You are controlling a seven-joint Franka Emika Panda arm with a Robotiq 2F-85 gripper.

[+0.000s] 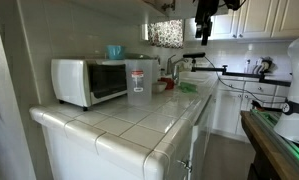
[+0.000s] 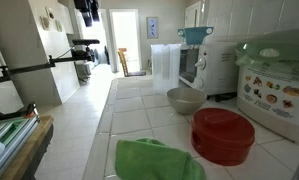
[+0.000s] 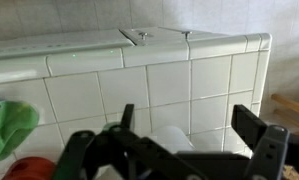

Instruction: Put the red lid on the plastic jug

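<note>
Wrist view shows the two dark fingers (image 3: 254,128) spread wide with nothing between them, held above the white-tiled bench (image 3: 169,85). At the left edge lies a green cloth (image 3: 9,125), and a patch of red sits in the lower left corner, too cropped to identify with confidence. A pale round shape shows between the fingers; what it is I cannot tell.

In an exterior view the red lid (image 2: 223,135) lies flat on the bench, just beside the green cloth and near an appliance with food pictures on its front (image 2: 274,90). A grey bowl (image 2: 186,100) sits between the lid and the plastic jug (image 2: 164,63), so the two are apart. The jug stands upright next to the white microwave (image 2: 214,65), its top uncovered. A teal bowl (image 2: 194,35) rests on the microwave.

In an exterior view the arm (image 1: 204,18) hangs from the top of the picture — high above the bench, touching nothing — while the jug stands at the microwave's end.
</note>
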